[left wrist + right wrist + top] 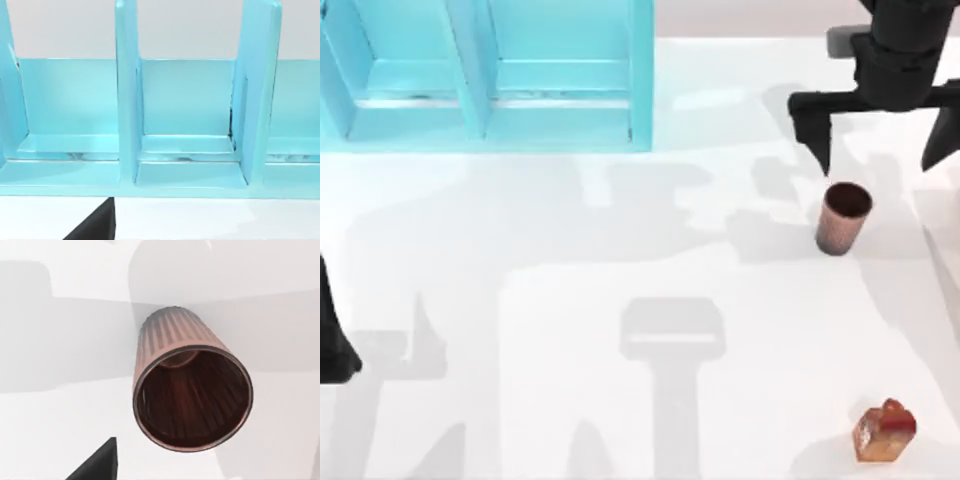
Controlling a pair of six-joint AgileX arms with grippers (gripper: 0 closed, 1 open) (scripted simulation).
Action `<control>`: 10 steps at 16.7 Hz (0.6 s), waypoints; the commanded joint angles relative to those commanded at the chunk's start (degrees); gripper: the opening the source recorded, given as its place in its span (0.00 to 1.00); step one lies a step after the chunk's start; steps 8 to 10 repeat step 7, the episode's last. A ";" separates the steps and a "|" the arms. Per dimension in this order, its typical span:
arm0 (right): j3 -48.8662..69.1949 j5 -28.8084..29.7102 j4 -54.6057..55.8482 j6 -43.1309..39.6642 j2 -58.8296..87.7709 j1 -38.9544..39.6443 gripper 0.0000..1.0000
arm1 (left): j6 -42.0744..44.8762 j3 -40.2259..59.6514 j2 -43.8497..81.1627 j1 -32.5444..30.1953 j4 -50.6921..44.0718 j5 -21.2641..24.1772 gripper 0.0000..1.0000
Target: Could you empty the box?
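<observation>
A light blue box (640, 70) with upright dividers stands at the table's back left; the compartments I see hold nothing. In the left wrist view the box (127, 100) faces me at close range. A ribbed brown cup (843, 218) stands upright on the table at the right. My right gripper (877, 162) hangs open just behind and above it, not touching. The right wrist view looks down into the cup (170, 335), which is hollow. My left gripper (332, 350) is at the left edge, open, with one finger (95, 225) showing.
A small orange and red carton-shaped object (885, 432) lies near the front right corner. The white table (620, 300) spreads bare across the middle and front left, crossed by arm shadows.
</observation>
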 joint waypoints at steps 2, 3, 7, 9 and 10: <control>3.39 -0.14 -3.19 0.04 -0.21 -0.14 1.00 | 0.00 0.00 0.00 0.00 0.00 0.00 1.00; 4.91 -0.21 -4.64 0.07 -0.29 -0.22 1.00 | 0.00 0.00 0.00 0.00 0.00 0.00 1.00; 8.03 -0.13 -7.92 0.04 -0.14 -0.24 1.00 | 0.00 0.00 0.00 0.00 0.00 0.00 1.00; 8.03 -0.13 -7.92 0.04 -0.14 -0.24 1.00 | 0.00 0.00 0.00 0.00 0.00 0.00 1.00; 8.03 -0.13 -7.92 0.04 -0.14 -0.24 1.00 | 0.00 0.00 0.00 0.00 0.00 0.00 1.00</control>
